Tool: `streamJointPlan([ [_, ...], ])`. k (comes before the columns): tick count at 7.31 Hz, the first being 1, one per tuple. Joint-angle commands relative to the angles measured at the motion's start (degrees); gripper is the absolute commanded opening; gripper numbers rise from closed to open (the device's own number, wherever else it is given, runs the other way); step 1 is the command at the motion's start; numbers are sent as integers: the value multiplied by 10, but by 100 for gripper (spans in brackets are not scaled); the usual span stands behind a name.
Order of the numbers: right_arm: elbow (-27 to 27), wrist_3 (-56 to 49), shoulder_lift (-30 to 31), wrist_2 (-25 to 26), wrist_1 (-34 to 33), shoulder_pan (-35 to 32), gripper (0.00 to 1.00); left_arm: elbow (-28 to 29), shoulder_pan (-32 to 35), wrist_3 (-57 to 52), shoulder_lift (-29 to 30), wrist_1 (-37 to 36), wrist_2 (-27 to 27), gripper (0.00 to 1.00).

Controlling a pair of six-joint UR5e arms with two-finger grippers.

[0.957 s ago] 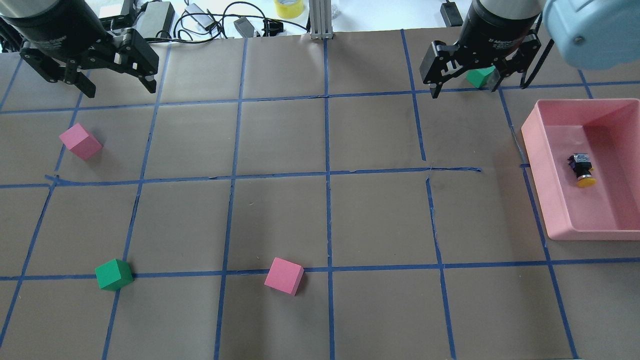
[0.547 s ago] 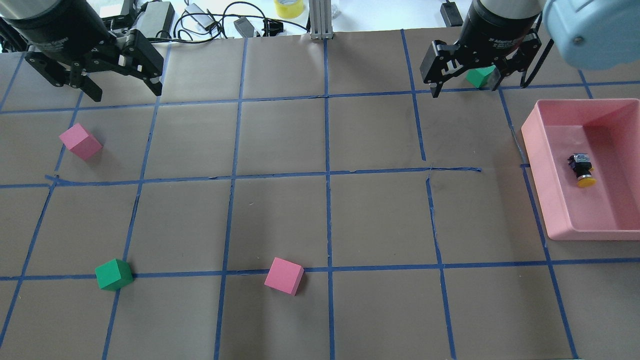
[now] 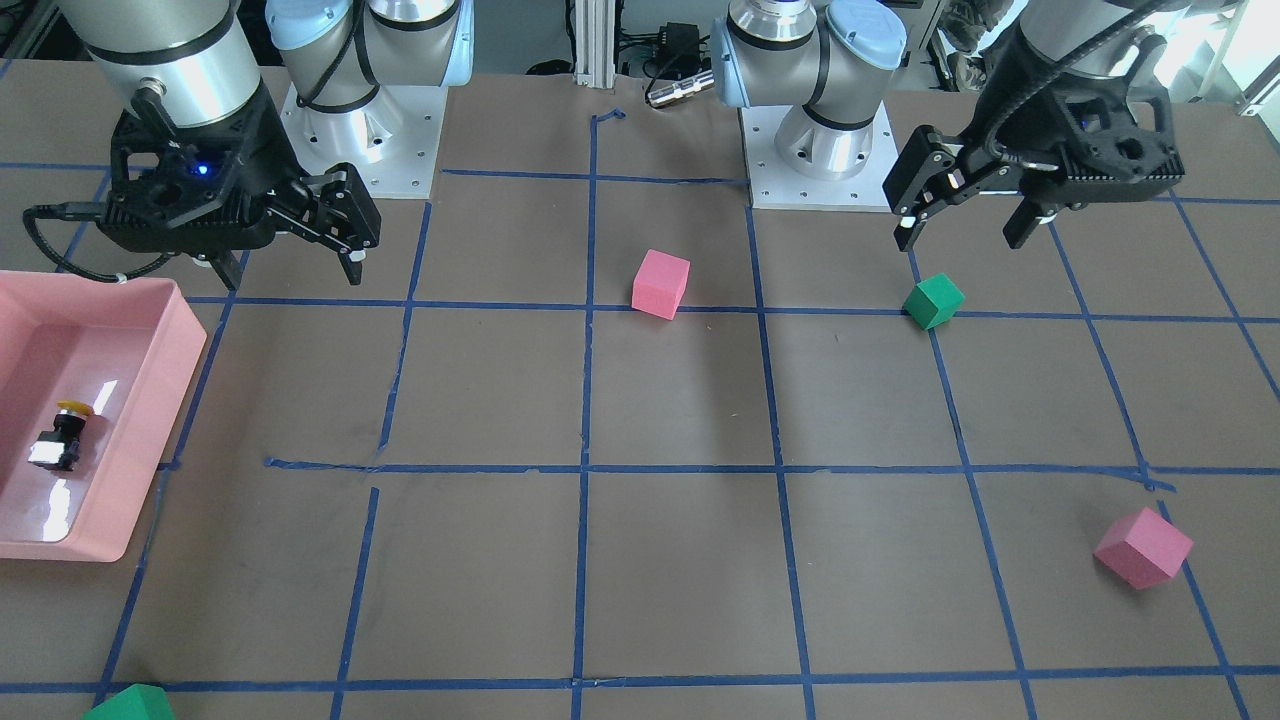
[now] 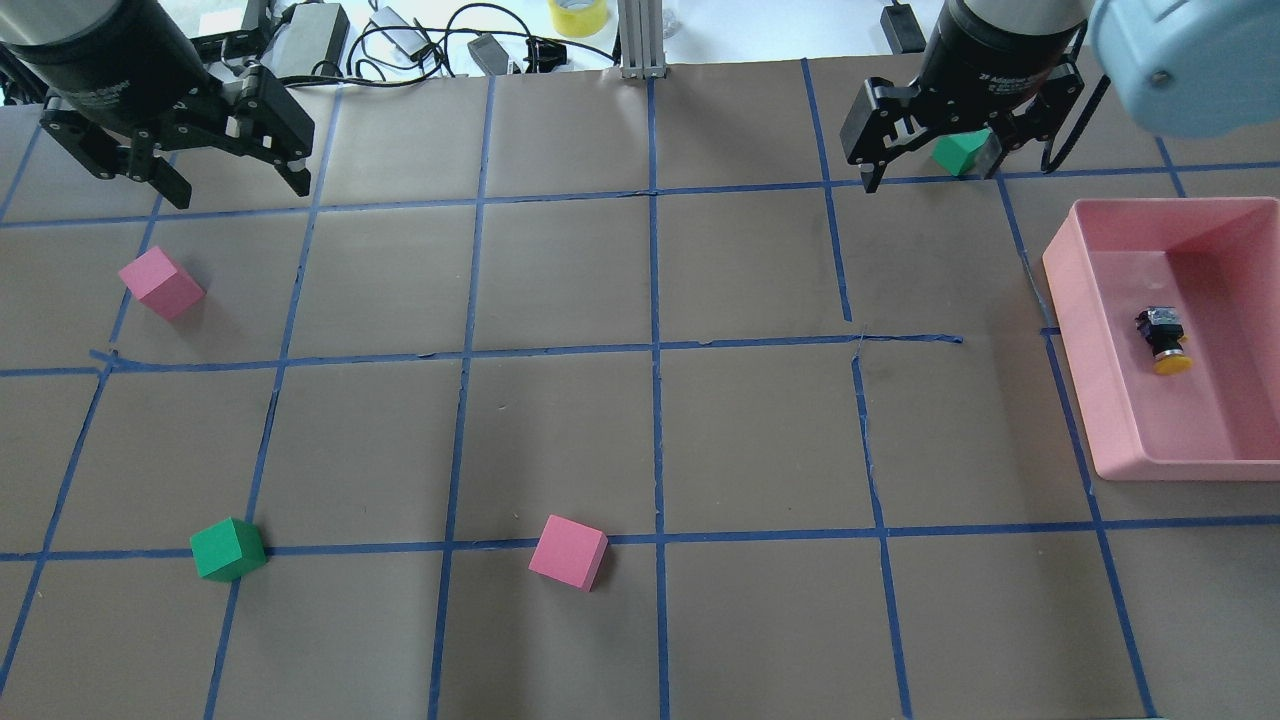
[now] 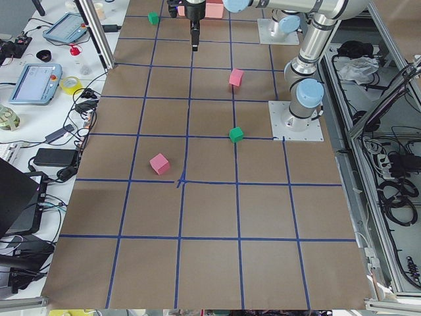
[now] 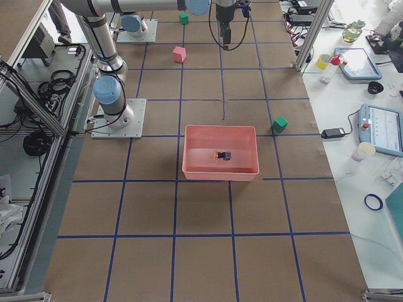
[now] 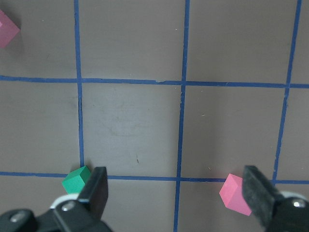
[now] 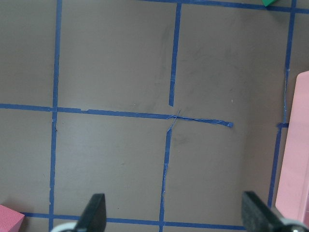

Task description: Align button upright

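The right gripper hangs above the table with its jaws spread wide and nothing between its fingers. The left gripper is likewise spread and empty, raised over the opposite side of the table. In the overhead view a far green cube appears between the right gripper's fingers. The front-facing view places that cube on the table surface at the edge away from the robot, well apart from the gripper. To the right of the right gripper stands a pink tray, whose wall enters the right edge of the right wrist view. The button lies inside this tray on the tray floor. It is on its side, not upright, with the yellow cap pointing toward the robot and the black base with metallic contacts pointing away. It is clear of the tray walls, and neither gripper touches it. Below the left gripper, the wrist view shows a near green cube beside one finger and a central pink cube beside the other, both resting on the table. A far pink cube sits near the left gripper's side. The table is covered in brown paper and marked with a grid of blue tape.
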State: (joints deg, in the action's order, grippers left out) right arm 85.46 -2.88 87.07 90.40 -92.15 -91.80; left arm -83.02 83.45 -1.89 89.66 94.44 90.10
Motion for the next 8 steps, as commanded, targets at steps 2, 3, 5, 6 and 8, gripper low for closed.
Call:
streamJointPlan([
  [2,1,1,-1,-1,0,0,100,3,-11,-8,-9,0,3,100],
  [3,1,0,-1,-1,0,0,100,-12,-9,3,-7,-2,2,100],
  [5,1,0,0,-2,0,0,100,-45,-11,-1,-36,3,9,100],
  [6,1,0,-1,-1,0,0,100,-39,-9,0,-47,17,35,100],
  [8,1,1,-1,-2,0,-1,100,-42,-13,2,-39,22,53,100],
])
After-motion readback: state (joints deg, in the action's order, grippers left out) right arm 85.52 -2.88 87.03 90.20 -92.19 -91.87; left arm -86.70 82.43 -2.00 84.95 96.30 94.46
